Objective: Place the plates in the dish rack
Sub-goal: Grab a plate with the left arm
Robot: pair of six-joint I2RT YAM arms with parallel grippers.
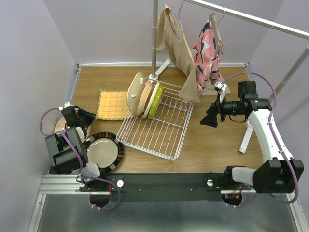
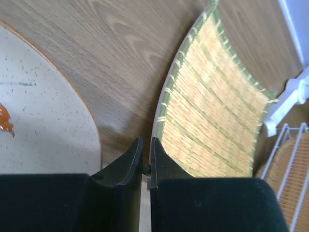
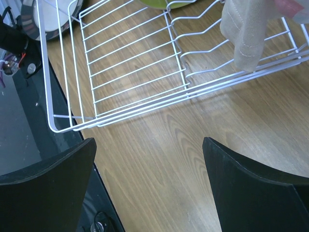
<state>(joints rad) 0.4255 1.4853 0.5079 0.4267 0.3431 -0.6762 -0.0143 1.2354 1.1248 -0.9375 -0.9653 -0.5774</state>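
Observation:
The white wire dish rack (image 1: 159,128) stands mid-table with a cream plate (image 1: 136,94), a tan one and a lime green plate (image 1: 155,102) upright at its far end. A dark-rimmed silvery plate (image 1: 104,151) lies flat left of the rack. A speckled cream plate (image 2: 38,111) lies under my left arm. My left gripper (image 2: 146,142) is nearly shut, with the pale edge of the woven mat (image 2: 212,101) pinched between its fingers. My right gripper (image 3: 149,145) hangs wide open over bare wood, right of the rack (image 3: 120,72), holding nothing.
A tall white clothes rail (image 1: 155,34) stands behind the rack, with a tan garment (image 1: 181,50) and a pink patterned one (image 1: 206,53) hanging over the rack's far right corner. The rail's white foot (image 2: 294,96) lies beyond the mat. Walls close in on three sides.

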